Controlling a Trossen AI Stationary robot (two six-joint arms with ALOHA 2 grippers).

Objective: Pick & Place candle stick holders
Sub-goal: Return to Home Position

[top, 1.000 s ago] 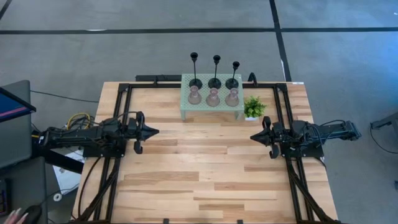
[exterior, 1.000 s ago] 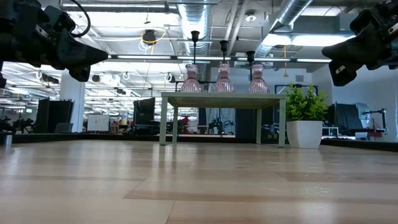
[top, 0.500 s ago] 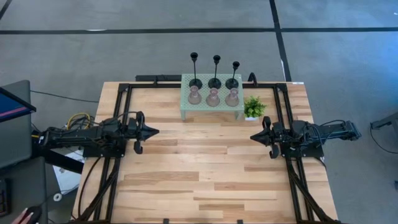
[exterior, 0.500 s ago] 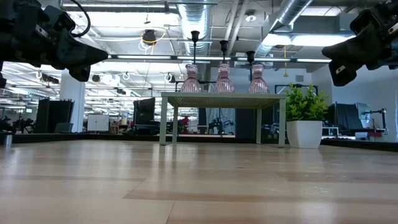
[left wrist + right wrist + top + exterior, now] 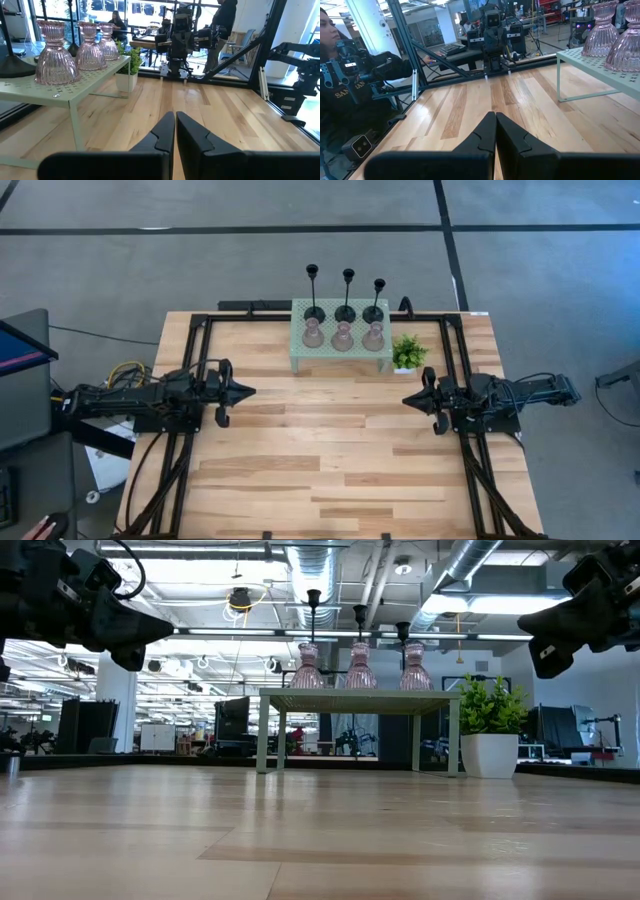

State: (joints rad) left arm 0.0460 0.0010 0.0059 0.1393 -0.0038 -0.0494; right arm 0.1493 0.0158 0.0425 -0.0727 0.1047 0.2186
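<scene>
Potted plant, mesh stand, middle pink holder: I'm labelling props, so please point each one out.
potted plant [image 5: 408, 352], high view, on its green leaves.
mesh stand [image 5: 340, 358], high view, on the bare front strip of its top.
middle pink holder [image 5: 360, 675], low view, on its ribbed bulb.

My high camera hangs over the table [image 5: 330, 470] and looks straight down on all of it. My low camera sits at board height, looking level across to the stand [image 5: 350, 695] at the far edge. My left wrist camera looks out over the left gripper [image 5: 175, 114] toward the right arm [image 5: 179, 45]. The right one, over the right gripper [image 5: 495, 114], faces the left arm [image 5: 492, 35]. All four catch the stand.
</scene>
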